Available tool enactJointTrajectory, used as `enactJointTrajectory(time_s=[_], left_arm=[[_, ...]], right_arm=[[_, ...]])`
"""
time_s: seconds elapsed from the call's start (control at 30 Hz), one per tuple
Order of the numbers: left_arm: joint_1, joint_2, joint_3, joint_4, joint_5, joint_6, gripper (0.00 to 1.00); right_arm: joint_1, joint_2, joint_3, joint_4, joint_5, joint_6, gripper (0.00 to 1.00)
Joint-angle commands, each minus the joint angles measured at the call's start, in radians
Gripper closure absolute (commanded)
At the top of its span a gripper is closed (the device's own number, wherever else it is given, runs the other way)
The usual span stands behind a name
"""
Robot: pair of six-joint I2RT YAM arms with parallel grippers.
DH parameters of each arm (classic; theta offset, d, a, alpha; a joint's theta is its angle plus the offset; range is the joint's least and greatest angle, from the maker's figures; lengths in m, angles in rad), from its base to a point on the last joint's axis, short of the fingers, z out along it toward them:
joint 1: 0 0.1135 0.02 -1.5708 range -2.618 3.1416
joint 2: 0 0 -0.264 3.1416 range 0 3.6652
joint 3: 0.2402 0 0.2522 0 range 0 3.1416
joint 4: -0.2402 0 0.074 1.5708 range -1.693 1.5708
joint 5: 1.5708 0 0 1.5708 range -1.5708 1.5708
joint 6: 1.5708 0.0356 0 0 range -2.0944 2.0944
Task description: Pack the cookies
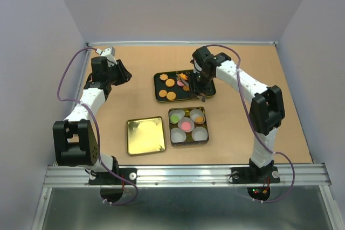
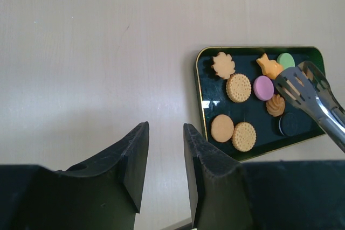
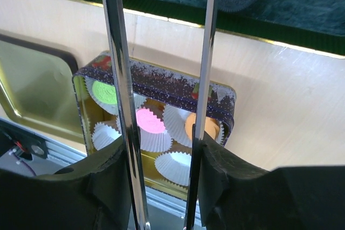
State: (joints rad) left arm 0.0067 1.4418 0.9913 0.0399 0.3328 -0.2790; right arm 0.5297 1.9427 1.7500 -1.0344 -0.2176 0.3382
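Observation:
Several cookies, orange, pink, green and one dark, lie on a dark tray [image 1: 159,85], which also shows in the left wrist view [image 2: 202,95]. An open tin box [image 1: 188,140] of white paper cups holds a green cookie [image 1: 176,117], a pink cookie [image 1: 186,125] and an orange cookie [image 1: 199,118]. My right gripper [image 1: 200,85] is shut on metal tongs [image 3: 123,79]. The tongs' tips [image 2: 294,85] hover over the tray's middle, apart and empty, beside a pink cookie [image 2: 263,88]. My left gripper [image 2: 165,133] is open and empty over bare table left of the tray.
The tin's gold lid [image 1: 145,135] lies flat left of the box. Grey walls close the table at the back and sides. A metal rail [image 1: 183,175] runs along the near edge.

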Motion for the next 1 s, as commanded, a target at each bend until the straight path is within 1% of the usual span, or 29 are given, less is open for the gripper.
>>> enactJointTrajectory(time_s=[0.0,0.27,0.97], left_arm=[[-0.004,-0.023,0.012,0.025,0.012,-0.003,0.58],[-0.004,-0.026,0.012,0.025,0.009,-0.003,0.57],[-0.004,-0.029,0.009,0.025,0.014,-0.005,0.58]], right_arm=[[-0.002,-0.034,-0.044,0.019,-0.057,0.002,0.52],[-0.002,-0.021,-0.087,0.034,-0.048,0.008,0.51],[0.0,0.064,-0.041,0.039,-0.029,-0.01,0.51]])
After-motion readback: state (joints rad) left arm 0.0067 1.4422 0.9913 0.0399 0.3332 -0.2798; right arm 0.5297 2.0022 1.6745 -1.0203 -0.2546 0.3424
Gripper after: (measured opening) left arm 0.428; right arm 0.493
